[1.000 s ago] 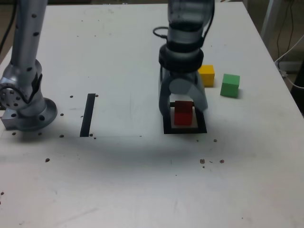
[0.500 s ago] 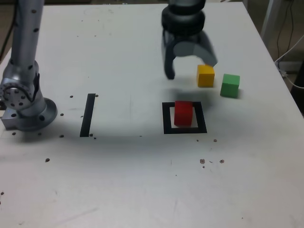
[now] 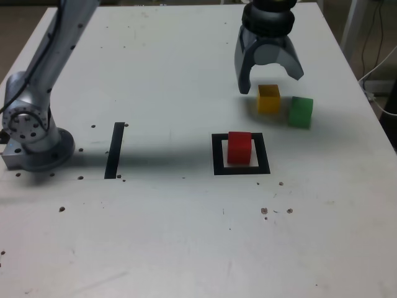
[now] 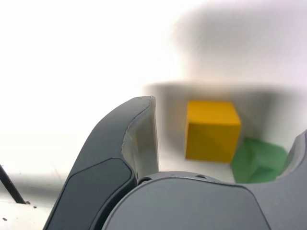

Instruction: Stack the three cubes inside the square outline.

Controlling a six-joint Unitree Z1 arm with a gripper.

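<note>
So the tool (image 3: 271,85) has swung off the red cube (image 3: 239,149) and now hangs over by the yellow cube (image 3: 268,100), jaws spread wide with nothing in them. Red's sitting inside the square outline (image 3: 219,169), so I'd call the base of the stack done, and yellow looks like the next pickup. Yellow's beyond the outline, toward the far right of the surface (image 3: 167,230), with the green cube (image 3: 301,113) just beside it, right and slightly nearer. That's the snag imo: a finger could clip green on the way down. Black strip (image 3: 115,150) off to the left is out of the way.
</note>
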